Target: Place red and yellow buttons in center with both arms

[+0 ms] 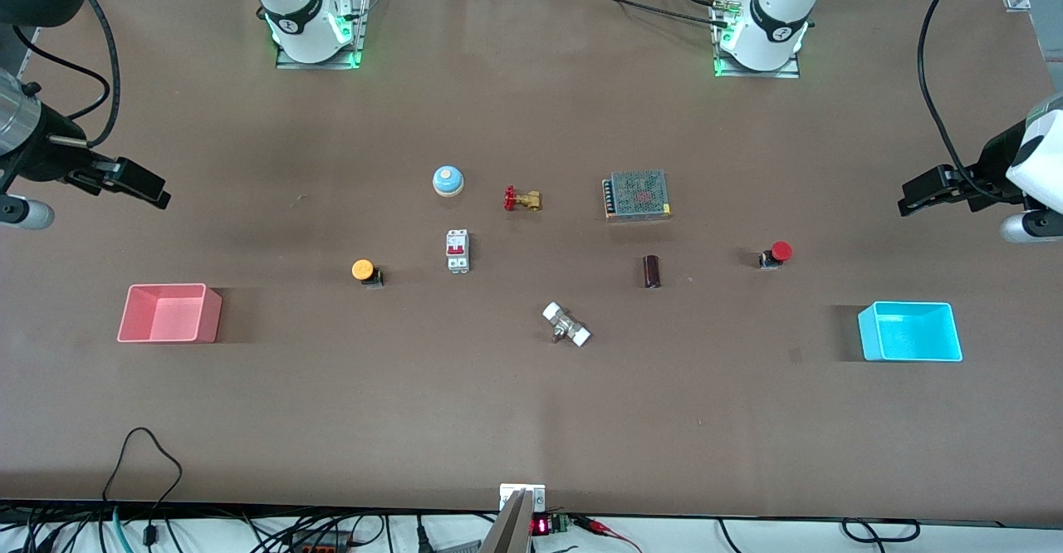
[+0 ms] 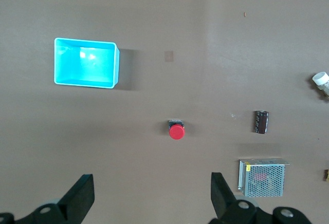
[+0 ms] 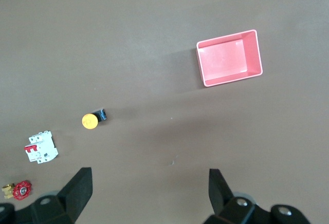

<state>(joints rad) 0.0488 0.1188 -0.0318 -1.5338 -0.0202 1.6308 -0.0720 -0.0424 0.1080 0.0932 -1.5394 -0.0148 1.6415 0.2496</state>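
The red button lies on the brown table toward the left arm's end; it also shows in the left wrist view. The yellow button lies toward the right arm's end and shows in the right wrist view. My left gripper hangs open and empty in the air over the table's edge at the left arm's end, its fingers wide apart. My right gripper hangs open and empty over the right arm's end. The table's center is bare brown surface between several parts.
Around the center lie a blue bell, a brass valve, a mesh power supply, a white breaker, a dark cylinder and a white-capped fitting. A pink bin and a cyan bin stand near the table's ends.
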